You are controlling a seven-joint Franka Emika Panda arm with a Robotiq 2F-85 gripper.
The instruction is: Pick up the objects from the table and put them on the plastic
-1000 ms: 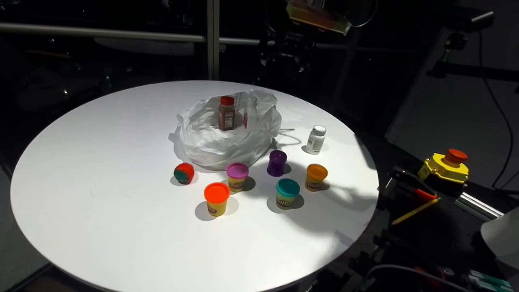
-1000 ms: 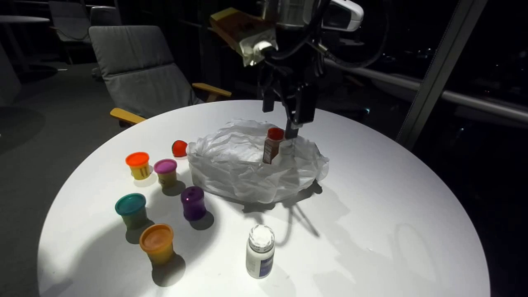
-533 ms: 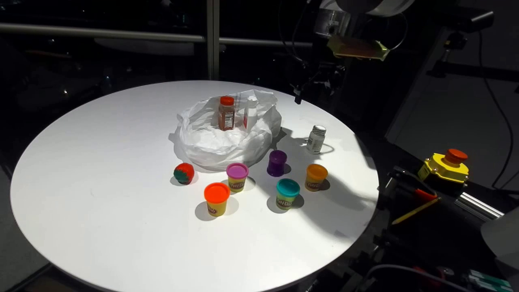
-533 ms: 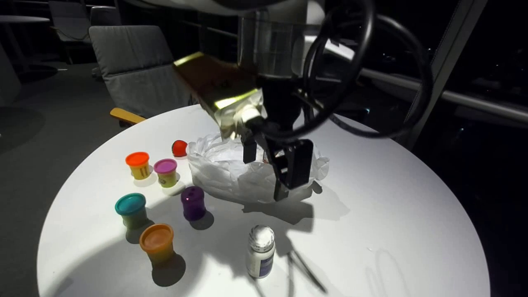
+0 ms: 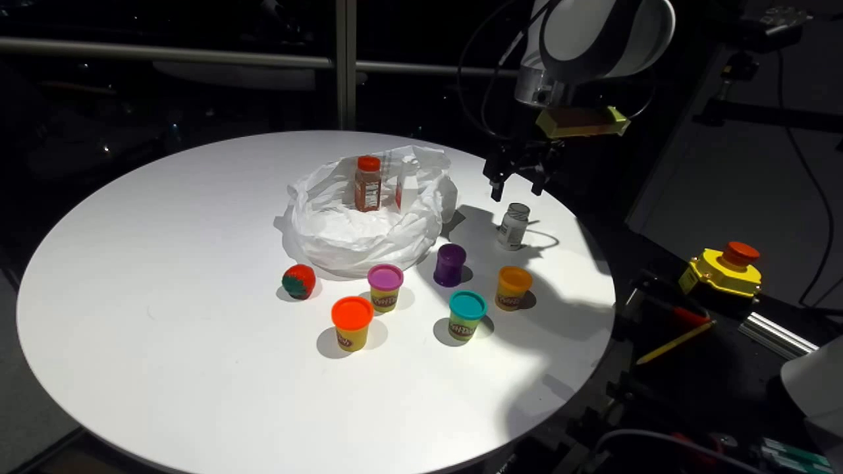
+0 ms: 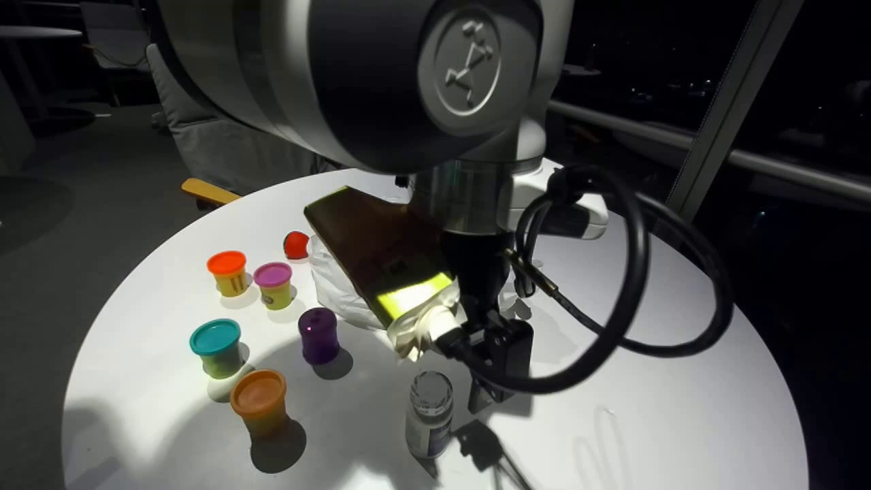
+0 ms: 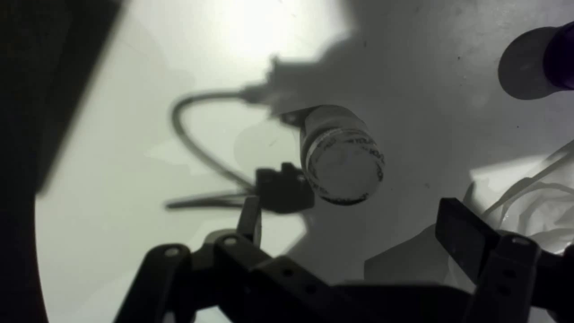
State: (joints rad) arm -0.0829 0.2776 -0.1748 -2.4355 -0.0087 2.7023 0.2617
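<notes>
- One round white tabletop spreads under it all, part in shadow;
- the arm leans in over it, in an exterior view covering much of the bag;
- the bag, whitish crumpled plastic, sits open-mouthed on the tabletop;
- the claw hangs above the tabletop near the white bottle, jaws spread wide; in the wrist view that bottle shows just ahead of the gap;
- the red-capped bottle and the red-marked bottle stand inside the bag, near each other;
- the white bottle stands upright on the tabletop, outside the bag;
- the orange cup, teal cup, red cup, pink cup and purple cup stand upright on the tabletop, also outside; teal is near orange, red near pink, purple near the bag;
- the strawberry, red with green at one end, lies on the tabletop near the bag and the pink cup.
</notes>
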